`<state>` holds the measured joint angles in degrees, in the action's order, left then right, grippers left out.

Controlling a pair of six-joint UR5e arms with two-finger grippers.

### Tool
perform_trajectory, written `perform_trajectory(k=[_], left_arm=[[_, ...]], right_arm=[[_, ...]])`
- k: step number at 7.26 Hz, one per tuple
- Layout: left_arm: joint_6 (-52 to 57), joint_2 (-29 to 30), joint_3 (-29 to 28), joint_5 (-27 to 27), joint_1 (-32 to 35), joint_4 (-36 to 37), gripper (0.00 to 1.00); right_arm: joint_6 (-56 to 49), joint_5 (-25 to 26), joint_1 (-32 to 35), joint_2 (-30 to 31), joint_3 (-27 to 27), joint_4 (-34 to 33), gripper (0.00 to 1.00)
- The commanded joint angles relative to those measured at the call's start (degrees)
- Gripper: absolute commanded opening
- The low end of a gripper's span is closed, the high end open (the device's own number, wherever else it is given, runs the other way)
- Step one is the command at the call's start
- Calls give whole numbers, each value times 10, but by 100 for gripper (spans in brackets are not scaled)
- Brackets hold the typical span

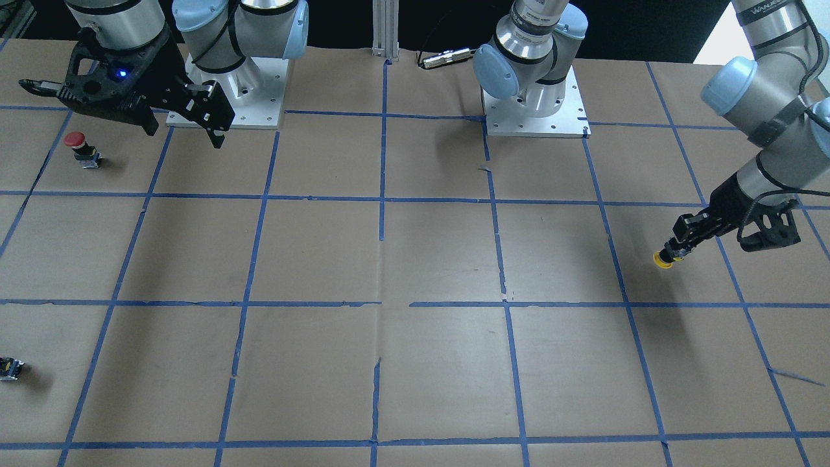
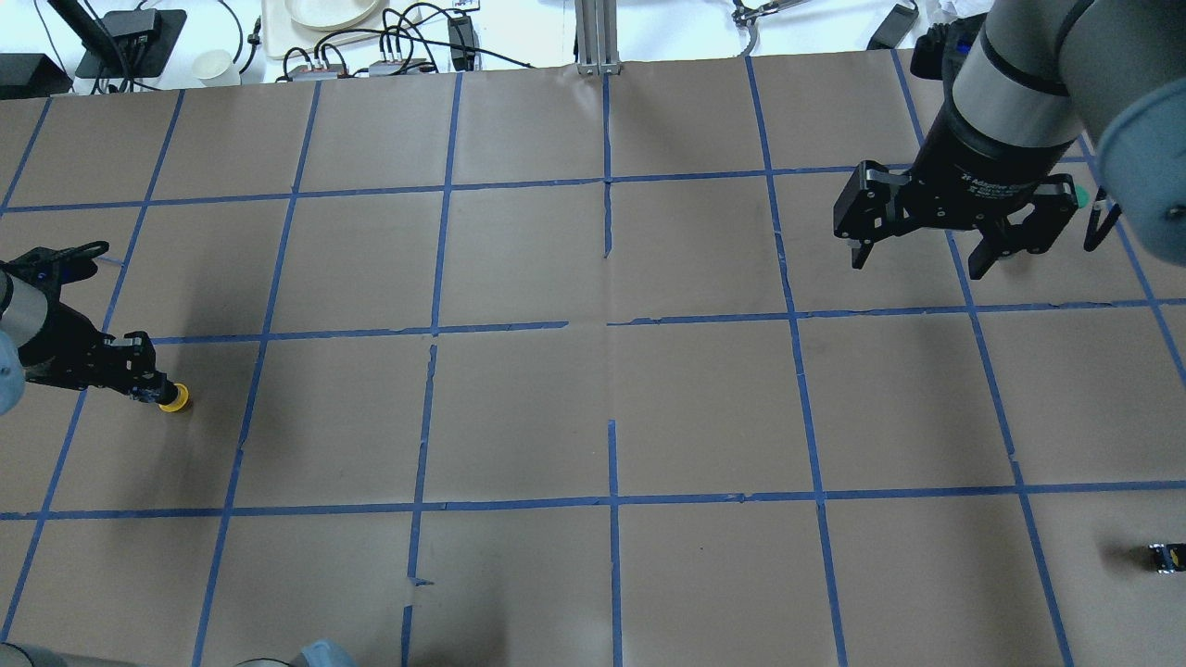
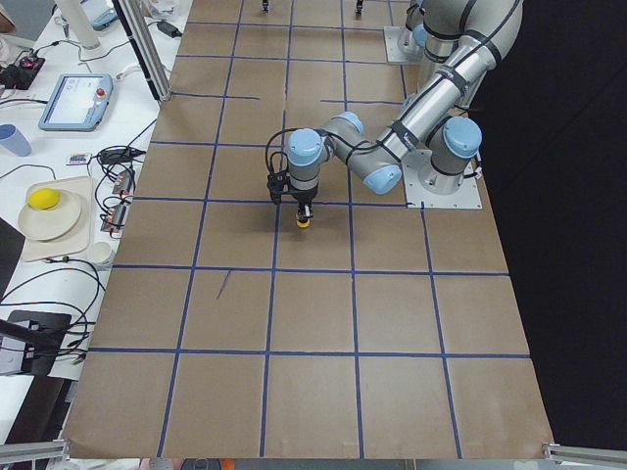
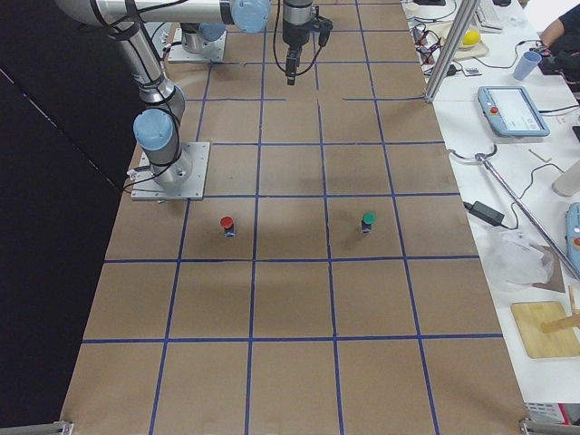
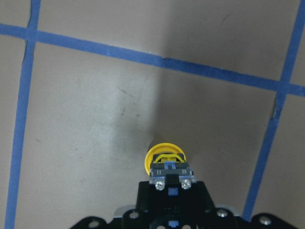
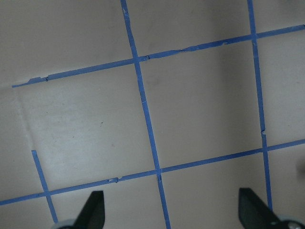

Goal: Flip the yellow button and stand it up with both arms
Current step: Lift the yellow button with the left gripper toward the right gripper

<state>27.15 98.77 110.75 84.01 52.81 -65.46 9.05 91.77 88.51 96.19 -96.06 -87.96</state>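
The yellow button (image 1: 663, 260) is held by its black body in my left gripper (image 1: 679, 249), which is shut on it. Its yellow cap points away from the gripper, down toward the paper. In the overhead view the cap (image 2: 173, 398) sticks out of the left gripper (image 2: 148, 388) at the table's left edge. In the left wrist view the cap (image 5: 165, 157) shows just past the gripper (image 5: 170, 183). I cannot tell if the cap touches the paper. My right gripper (image 2: 922, 248) is open and empty, hovering far off at the right; it also shows in the front view (image 1: 121, 112).
A red-capped button (image 1: 76, 144) stands under the right gripper's side of the table. A green-capped button (image 4: 368, 220) stands near it. The red-capped button's black body shows at the near right edge. Blue tape lines grid the brown paper.
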Motion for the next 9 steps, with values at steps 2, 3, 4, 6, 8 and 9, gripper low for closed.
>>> perform_trajectory(k=[2,3,4,6,8,9], left_arm=[[-75,-36,-97,-121,124,-184,3],[-83,-46,-98,-196,153,-197,3],[-86,-56,-101,-271,184,-214,3],[-87,-65,-93,-421,218,-225,3],[-110,-85,-84,-535,245,-234,2],[-124,-89,-66,-605,250,-234,2]], right_arm=[[-3,-1,0,2,1,3,100],[-2,-1,2,9,1,7,100],[-2,1,2,9,2,4,100],[24,-5,-1,2,5,7,100],[220,-121,-4,-6,13,10,100],[283,-187,-6,-16,24,10,100]])
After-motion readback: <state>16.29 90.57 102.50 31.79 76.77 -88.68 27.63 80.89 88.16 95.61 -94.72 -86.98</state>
